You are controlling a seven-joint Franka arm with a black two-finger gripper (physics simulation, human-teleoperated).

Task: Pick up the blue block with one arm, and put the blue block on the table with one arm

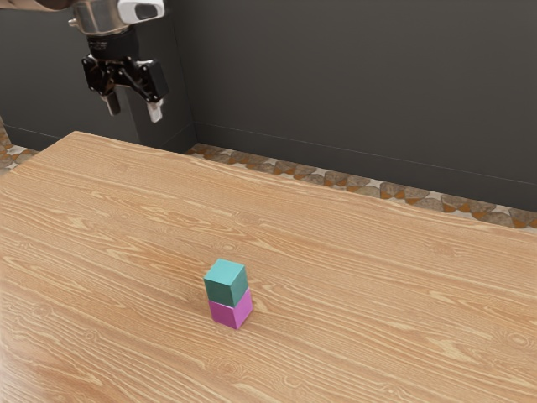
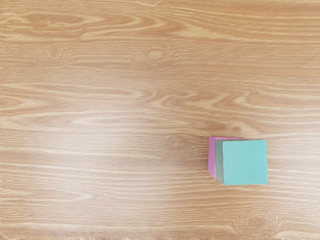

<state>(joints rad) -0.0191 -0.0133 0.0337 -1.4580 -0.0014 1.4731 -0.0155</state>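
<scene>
Wooden tabletop [image 1: 377, 294] fills the foreground, with a pink block [image 1: 226, 313] toward the exterior view's seven o'clock, the blue block [image 1: 226, 287] stacked on it, and, farther off at their eleven o'clock, the gripper [image 1: 133, 111], fingers spread apart and empty, before a dark wall [image 1: 352, 84].

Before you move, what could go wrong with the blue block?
My open gripper might bump the blue block and tip it off the pink block. Closing too low, I could squeeze the pink one too, since they touch. The blue one sits above the table, so dropping it could make it tumble.
</scene>
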